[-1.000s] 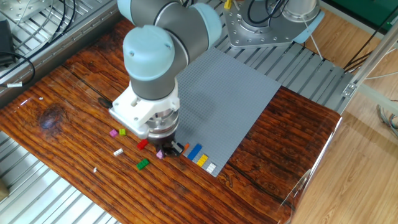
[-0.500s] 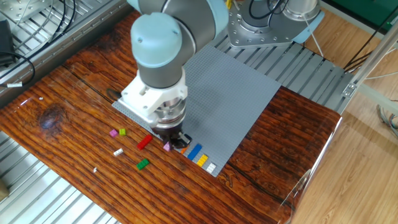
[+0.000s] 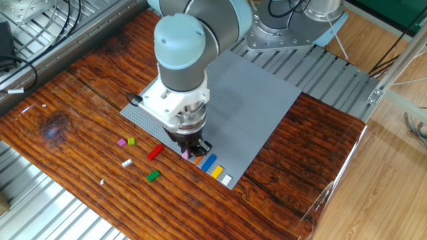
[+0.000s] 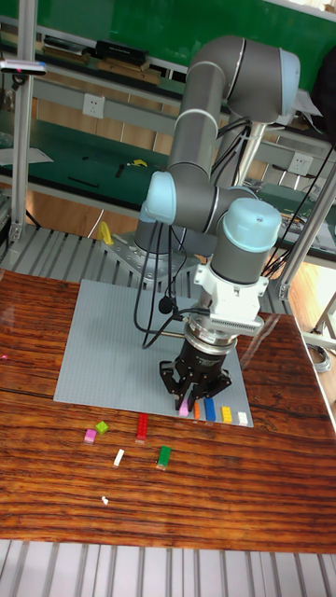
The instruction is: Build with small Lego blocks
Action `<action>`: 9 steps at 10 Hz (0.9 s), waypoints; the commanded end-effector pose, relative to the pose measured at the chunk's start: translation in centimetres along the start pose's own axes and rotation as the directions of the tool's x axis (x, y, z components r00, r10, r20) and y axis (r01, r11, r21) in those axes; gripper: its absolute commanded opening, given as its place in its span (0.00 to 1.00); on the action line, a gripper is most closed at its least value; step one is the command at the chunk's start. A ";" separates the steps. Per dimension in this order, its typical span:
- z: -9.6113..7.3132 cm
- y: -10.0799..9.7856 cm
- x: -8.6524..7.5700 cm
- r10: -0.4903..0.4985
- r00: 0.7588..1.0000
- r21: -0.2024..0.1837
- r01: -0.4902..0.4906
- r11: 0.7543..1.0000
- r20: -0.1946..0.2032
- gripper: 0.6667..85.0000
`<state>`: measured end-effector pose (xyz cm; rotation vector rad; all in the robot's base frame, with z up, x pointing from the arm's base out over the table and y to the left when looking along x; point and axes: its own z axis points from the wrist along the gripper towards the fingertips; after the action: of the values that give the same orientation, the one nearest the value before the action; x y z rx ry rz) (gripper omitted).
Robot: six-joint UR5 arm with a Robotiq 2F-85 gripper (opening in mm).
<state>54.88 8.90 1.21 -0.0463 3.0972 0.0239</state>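
Observation:
My gripper [image 3: 192, 149] is shut on a small pink Lego brick [image 3: 185, 154], which it holds just over the near edge of the grey baseplate [image 3: 253, 100]. Right of it, a row of bricks sits on the plate's front edge: orange [image 3: 197, 160], blue [image 3: 209, 162], yellow [image 3: 217, 171] and white [image 3: 227, 179]. In the tall fixed view the gripper [image 4: 191, 394] hangs with the pink brick [image 4: 184, 409] at its fingertips, just left of the orange brick [image 4: 196, 409].
Loose bricks lie on the wooden table left of the gripper: magenta [image 3: 121, 142], lime [image 3: 131, 141], red [image 3: 155, 152], white [image 3: 127, 163] and green [image 3: 153, 176]. The arm's base [image 3: 280, 27] stands behind the baseplate. Metal slats border the table.
The gripper has moved right and a little away from the camera, carrying the pink brick from over the wood to the baseplate's front edge beside the orange brick.

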 end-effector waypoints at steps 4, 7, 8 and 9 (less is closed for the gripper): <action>0.5 0.3 0.4 0.019 1.000 -0.006 -0.019 1.000 -0.007 0.15; 0.6 0.1 0.2 0.017 1.000 -0.002 -0.017 1.000 -0.003 0.15; 0.6 0.1 0.1 0.018 1.000 -0.002 -0.018 1.000 -0.001 0.15; 0.6 0.1 0.1 0.018 1.000 -0.002 -0.018 1.000 -0.001 0.15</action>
<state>54.62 8.92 0.59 -0.0326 3.1012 0.0137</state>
